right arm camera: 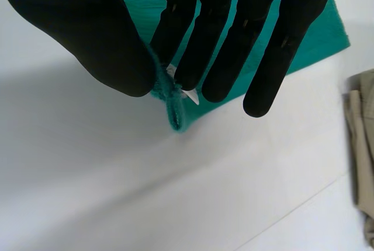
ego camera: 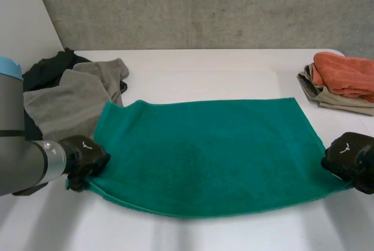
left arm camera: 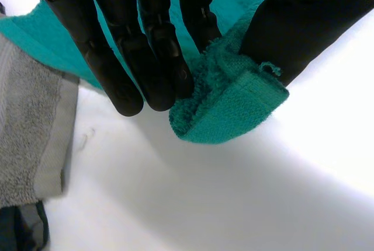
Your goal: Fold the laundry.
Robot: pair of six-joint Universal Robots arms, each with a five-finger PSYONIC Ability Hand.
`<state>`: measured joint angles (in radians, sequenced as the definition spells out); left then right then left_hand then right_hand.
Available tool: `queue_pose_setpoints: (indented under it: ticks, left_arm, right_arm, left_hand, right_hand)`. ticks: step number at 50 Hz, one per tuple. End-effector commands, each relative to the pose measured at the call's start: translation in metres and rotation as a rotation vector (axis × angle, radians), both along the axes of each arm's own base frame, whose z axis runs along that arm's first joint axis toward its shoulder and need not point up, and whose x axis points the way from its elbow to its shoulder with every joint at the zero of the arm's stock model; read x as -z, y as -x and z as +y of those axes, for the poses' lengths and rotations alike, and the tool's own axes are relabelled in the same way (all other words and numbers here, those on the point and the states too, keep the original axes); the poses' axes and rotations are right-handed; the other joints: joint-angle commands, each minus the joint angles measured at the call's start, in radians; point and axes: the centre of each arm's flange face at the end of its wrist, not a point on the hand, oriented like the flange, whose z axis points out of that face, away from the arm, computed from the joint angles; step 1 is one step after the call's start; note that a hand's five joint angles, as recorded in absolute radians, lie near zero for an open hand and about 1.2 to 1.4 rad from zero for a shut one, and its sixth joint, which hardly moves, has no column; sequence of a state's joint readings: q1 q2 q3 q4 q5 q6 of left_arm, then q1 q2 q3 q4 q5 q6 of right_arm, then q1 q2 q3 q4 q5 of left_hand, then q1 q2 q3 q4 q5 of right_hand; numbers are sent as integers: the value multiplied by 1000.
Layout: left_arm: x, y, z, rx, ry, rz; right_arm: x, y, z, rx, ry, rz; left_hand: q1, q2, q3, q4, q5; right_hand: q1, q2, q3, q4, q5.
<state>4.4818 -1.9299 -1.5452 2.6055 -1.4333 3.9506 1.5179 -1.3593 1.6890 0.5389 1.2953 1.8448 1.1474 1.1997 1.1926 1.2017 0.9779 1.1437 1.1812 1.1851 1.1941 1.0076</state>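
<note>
Head view: green towel [ego camera: 204, 152] lies spread across mid table [ego camera: 222, 67], long axis side to side, mostly flat. The left hand [ego camera: 87, 157] is at the towel's near left corner and the right hand [ego camera: 350, 156] at its near right corner. From here both read as dark lumps on the cloth edge, and the grip can't be resolved. Near edge btwn the two hands has a thin shadow line under it.

Left wrist view adds the grip. Fingers [left arm camera: 155, 58] are straight and set opposite the thumb [left arm camera: 304, 23], w/ the towel corner clamped btwn them. The corner tip sticks out past the fingertips, bunched and doubled over, w/ a loose thread at the hem and a shadow on the table beneath it.

Right wrist view adds the other grip. Fingers [right arm camera: 234, 35] are straight, w/ the thumb [right arm camera: 87, 35] closed toward them. A thin vertical fold of towel edge is pinched btwn the thumb and the nearest finger. A small white tag [right arm camera: 186, 92] sits right at the pinch point.

Surroundings, head view:
- Far left: grey towel [ego camera: 64, 102] heaped w/ a black garment [ego camera: 49, 67] behind it. The green towel's far left corner overlaps the grey one.
- Far right: folded orange towel [ego camera: 345, 73] on top of a beige cloth [ego camera: 327, 98], apart from the green towel.

Left wrist view adds the grey towel's ribbed border beside the fingers, not touching the pinched corner. Right wrist view adds the beige cloth's edge off to the finger side, well apart from the pinch.
</note>
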Motion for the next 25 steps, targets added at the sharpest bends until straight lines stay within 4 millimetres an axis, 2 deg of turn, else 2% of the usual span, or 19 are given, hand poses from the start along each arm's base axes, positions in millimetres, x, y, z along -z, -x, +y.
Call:
queue_pose_setpoints:
  ticks: [1, 7, 12, 15, 19, 25]
  left_arm:
    - [-3, 9, -38, -57, 53, 53]
    - [-11, 22, -72, -146, 104, 149]
    - [-11, 38, -109, -196, 161, 216]
    - [-9, 43, -122, -228, 166, 206]
    - [-7, 49, -137, -259, 189, 203]
    - [-2, 60, -151, -264, 251, 200]
  right_arm:
    - [11, -15, -39, 61, 106, -77]
    - [7, -30, -83, 151, 242, -212]
    - [5, -55, -116, 175, 354, -335]
    - [7, -66, -129, 173, 404, -365]
    - [17, -80, -156, 187, 527, -380]
    - [29, -94, -182, 194, 645, -397]
  left_hand:
    - [249, 197, 204, 195, 244]
    - [249, 197, 204, 195, 244]
    - [249, 197, 204, 195, 244]
    - [249, 197, 204, 195, 244]
    - [249, 197, 204, 195, 244]
    - [249, 197, 204, 195, 244]
  right_hand:
    - [253, 215, 211, 202, 214]
    - [253, 215, 211, 202, 214]
    - [253, 215, 211, 202, 214]
    - [253, 215, 211, 202, 214]
    - [253, 215, 211, 202, 214]
    - [253, 215, 211, 202, 214]
